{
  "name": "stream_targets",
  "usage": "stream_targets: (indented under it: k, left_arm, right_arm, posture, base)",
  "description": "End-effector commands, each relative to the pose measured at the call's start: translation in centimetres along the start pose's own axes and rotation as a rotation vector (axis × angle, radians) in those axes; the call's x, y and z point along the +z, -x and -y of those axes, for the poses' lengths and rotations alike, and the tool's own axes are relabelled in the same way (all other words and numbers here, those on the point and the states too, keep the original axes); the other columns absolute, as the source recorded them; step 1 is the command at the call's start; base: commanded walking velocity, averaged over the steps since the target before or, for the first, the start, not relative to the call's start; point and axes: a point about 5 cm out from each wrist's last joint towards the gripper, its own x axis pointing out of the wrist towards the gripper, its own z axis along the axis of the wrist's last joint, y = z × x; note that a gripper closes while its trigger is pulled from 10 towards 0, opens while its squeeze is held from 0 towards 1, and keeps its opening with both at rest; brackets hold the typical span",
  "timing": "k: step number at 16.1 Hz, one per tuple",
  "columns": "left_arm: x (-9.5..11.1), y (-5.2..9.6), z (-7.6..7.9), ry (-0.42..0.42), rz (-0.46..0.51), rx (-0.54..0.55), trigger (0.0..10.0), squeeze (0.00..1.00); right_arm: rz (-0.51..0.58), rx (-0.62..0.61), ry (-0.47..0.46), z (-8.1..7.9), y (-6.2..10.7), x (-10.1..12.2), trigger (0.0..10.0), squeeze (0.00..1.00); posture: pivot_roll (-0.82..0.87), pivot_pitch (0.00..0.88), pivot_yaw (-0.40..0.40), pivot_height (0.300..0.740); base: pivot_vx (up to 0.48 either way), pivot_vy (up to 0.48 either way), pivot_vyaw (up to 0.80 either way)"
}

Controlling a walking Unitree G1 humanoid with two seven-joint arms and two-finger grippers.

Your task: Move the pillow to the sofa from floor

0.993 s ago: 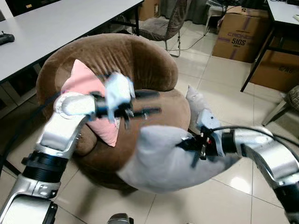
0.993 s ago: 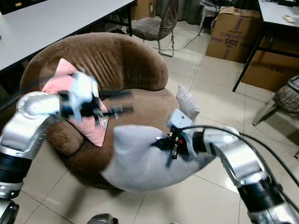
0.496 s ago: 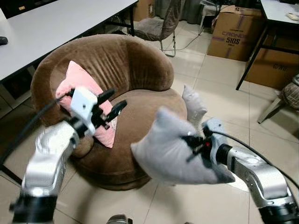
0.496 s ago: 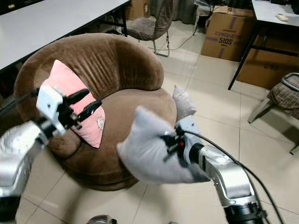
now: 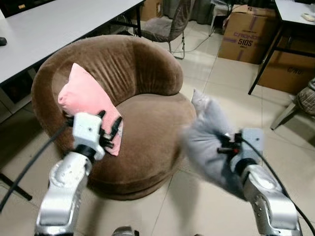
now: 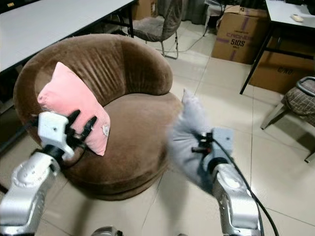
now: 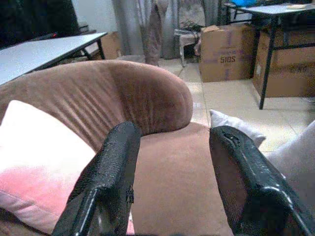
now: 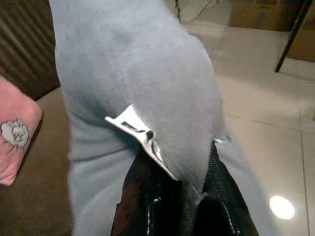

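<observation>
Pillow: grey pillow is hanging in the air off the sofa's front right edge, above the tiled floor, pinched by the right tool and blurred in both eye views.
Right tool: right tool is clamping its two black fingers into a fold of the grey fabric; in the right wrist view a small white label is sticking out just above the fingers.
Left tool: left tool is standing with its fingers parted and gripping nothing, just in front of the pink cushion; whether the fingertips are touching the cushion is hard to tell.
Sofa: round brown sofa is sitting on the floor with its curved back toward the long white table.
Pink cushion: pink cushion is leaning against the left side of the sofa's backrest, a small flower patch showing near its lower corner.
Second pillow: in the left wrist view a white corner is poking up beyond the seat's far edge; it may be another pillow, though too little shows to be sure.
Background: cardboard boxes are standing under a black-legged table at the far right, and a grey chair is sitting behind the sofa.
</observation>
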Motion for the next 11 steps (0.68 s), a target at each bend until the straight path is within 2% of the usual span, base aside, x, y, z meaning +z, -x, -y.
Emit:
stream_targets:
  k: [1,3,4,7,8,11]
  left_arm:
    - [0.7,0.0,-0.1,-0.023,0.021,0.015,10.0,0.05]
    - [0.9,-0.3,0.0,-0.022,0.027,0.030,10.0,0.05]
    - [1.0,-0.4,0.1,-0.026,0.030,0.036,10.0,0.05]
    - [1.0,-0.4,0.1,-0.032,0.022,0.040,10.0,0.04]
    - [1.1,-0.5,0.1,-0.029,0.027,0.039,10.0,0.04]
    - [1.1,-0.4,0.5,-0.022,0.026,0.014,10.0,0.05]
  right_arm:
    - [0.105,0.012,-0.012,-0.6,0.1,2.2,10.0,0.00]
    - [0.130,0.009,-0.053,-0.9,0.0,2.6,10.0,0.00]
    - [0.153,0.014,-0.027,-1.1,0.2,2.9,10.0,0.00]
    - [0.178,0.047,-0.125,-1.6,0.3,3.3,10.0,0.00]
    - [0.196,0.054,-0.163,-1.9,0.3,3.7,10.0,0.00]
    - [0.182,0.026,-0.139,-2.1,0.2,3.9,10.0,0.00]
  posture:
    - [0.07,0.000,0.003,0.740]
    - [0.07,0.000,0.000,0.740]
    - [0.08,0.000,-0.003,0.740]
    - [0.08,0.000,-0.003,0.740]
    - [0.08,0.000,-0.002,0.740]
    - [0.08,0.000,0.001,0.740]
  base:
    - [0.000,0.480,0.00]
    - [0.000,0.480,0.00]
    - [0.000,0.480,0.00]
    - [0.000,0.480,0.00]
    - [0.000,0.000,0.00]
    - [0.000,0.000,0.00]
